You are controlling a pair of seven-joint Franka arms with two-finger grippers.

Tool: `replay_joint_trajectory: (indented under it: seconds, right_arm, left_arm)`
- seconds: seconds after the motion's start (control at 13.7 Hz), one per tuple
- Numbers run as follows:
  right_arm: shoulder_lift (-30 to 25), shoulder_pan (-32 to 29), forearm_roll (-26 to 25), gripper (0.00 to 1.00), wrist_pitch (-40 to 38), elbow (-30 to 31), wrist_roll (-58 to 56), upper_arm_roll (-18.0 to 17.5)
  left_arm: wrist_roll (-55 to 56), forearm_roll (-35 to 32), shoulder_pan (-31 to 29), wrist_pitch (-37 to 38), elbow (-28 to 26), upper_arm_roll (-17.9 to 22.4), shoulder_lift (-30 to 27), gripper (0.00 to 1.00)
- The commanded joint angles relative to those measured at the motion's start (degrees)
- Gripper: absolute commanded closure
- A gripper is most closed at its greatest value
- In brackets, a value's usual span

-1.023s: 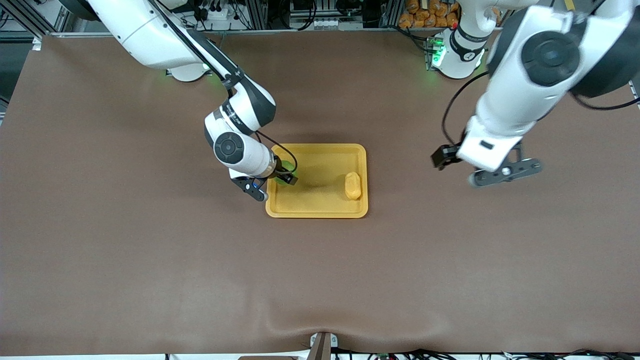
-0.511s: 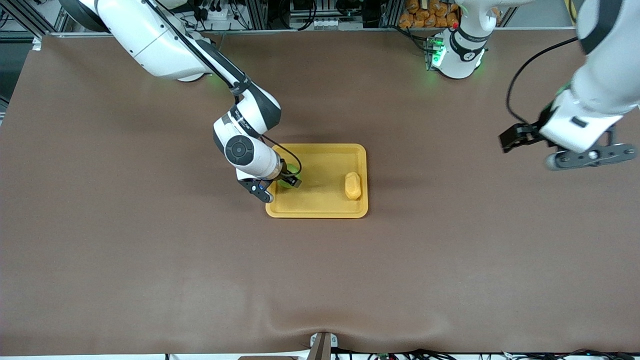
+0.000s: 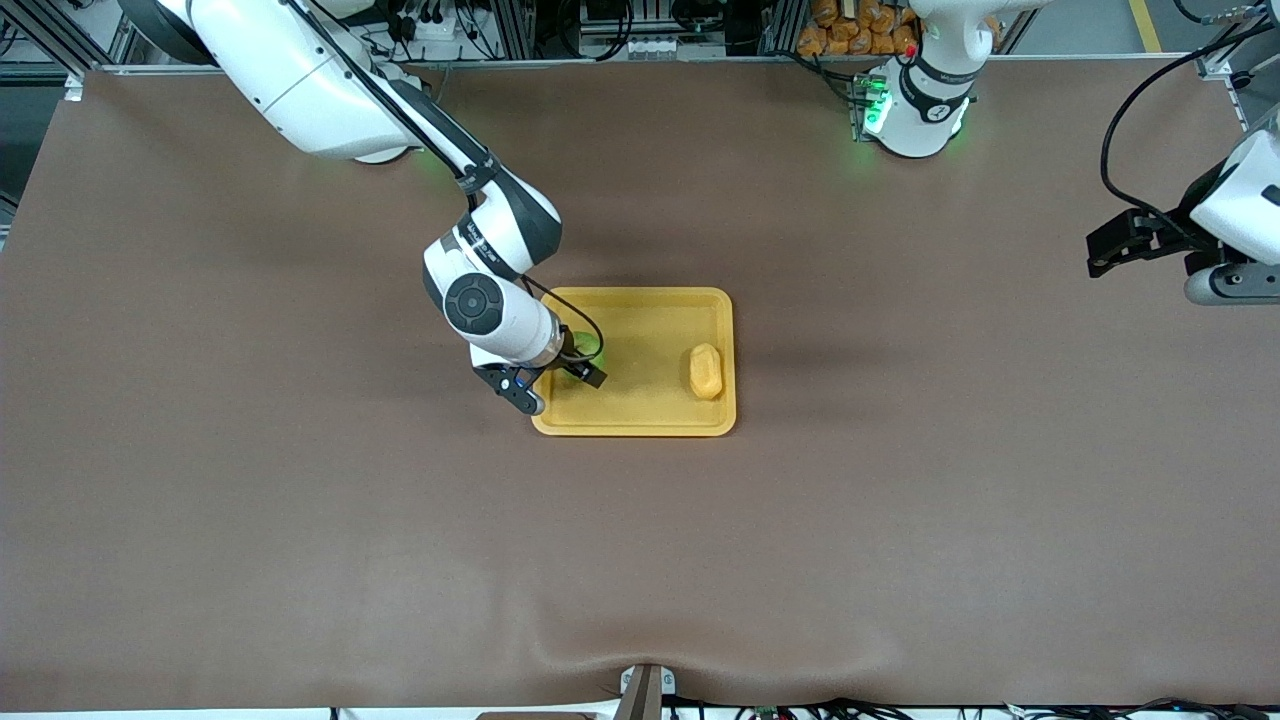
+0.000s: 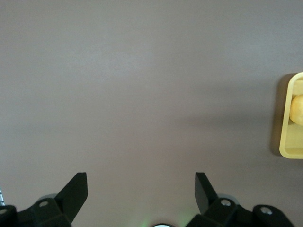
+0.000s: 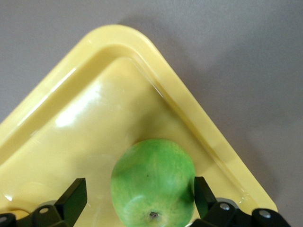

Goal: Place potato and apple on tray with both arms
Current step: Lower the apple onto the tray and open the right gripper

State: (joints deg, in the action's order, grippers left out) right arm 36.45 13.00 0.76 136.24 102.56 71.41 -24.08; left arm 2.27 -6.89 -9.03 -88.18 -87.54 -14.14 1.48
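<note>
Right wrist view: small round green apple [image 5: 153, 182] rests on shallow yellow plastic tray [image 5: 61, 118] between released right gripper [image 5: 135, 201] jaws; lift straight up, avoid nudging it. Left gripper [image 4: 140, 191] released, waiting over tabletop [image 4: 142, 85].

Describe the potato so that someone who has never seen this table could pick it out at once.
Find the yellow-orange tray in the middle of the brown table. The potato lies in it, by the rim toward the left arm's end. It is an oblong yellow-orange lump, unlike the round green apple at the tray's right-arm end, which sits between the right hand's fingers.
</note>
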Motion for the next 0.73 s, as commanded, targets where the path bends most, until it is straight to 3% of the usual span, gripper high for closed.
replay_joint_trajectory:
  seconds: [0.0, 0.37, 0.66]
  right_arm:
    - [0.38, -1.22, -1.72, 0.0, -4.9, -3.66, 1.36, -0.18]
    - [-0.15, -2.45, -4.09, 0.0, -21.33, -11.58, 1.8, -0.09]
    - [-2.69, -3.77, -5.58, 0.0, -28.55, -15.45, 4.62, -0.09]
  left_arm:
    - [-1.04, 1.62, -0.91, 0.2, -2.11, -0.45, -2.45, 0.0]
    - [-1.04, 1.62, -0.91, 0.2, -2.02, -0.54, -2.27, 0.0]
    - [-1.13, 1.62, -0.91, 0.28, -1.93, -0.54, -2.36, 0.0]
